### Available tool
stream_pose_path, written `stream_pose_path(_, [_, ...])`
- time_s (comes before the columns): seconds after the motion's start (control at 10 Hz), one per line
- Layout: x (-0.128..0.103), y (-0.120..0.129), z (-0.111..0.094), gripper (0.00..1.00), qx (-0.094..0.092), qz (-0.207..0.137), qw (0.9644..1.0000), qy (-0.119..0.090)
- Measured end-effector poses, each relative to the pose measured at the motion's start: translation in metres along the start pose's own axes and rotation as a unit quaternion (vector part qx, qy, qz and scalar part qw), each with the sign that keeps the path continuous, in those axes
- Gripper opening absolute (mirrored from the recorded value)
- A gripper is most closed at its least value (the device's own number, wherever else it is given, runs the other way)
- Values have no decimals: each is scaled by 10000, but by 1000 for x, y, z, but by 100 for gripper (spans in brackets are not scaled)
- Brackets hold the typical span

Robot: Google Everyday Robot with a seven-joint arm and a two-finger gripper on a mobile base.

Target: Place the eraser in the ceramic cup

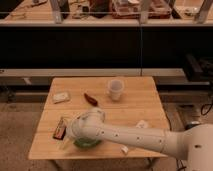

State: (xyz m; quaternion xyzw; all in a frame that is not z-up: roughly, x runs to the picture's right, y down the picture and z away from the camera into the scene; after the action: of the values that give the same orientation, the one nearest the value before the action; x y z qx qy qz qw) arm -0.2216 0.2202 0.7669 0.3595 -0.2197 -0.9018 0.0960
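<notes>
My gripper [67, 143] sits low by the near-left edge of the counter [145, 102], mostly hidden under the wrist, but it is open. The eraser [60, 128] lies flat on the counter just left of it. I'd grip it squarely across its narrow width, then carry it to the cup [115, 89], well beyond and to the right.

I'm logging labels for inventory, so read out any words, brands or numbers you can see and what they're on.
No text can be read.
The eraser, ceramic cup and pale block show no legible marks; anything on the back shelf items is too small to read.
The tool, low at the front left of the table beside the green bowl, shows no lettering either.
</notes>
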Motion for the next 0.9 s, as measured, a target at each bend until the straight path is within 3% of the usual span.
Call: stream_pose_path(0.9, [-12,24,22,80,-77,635,9971,-403])
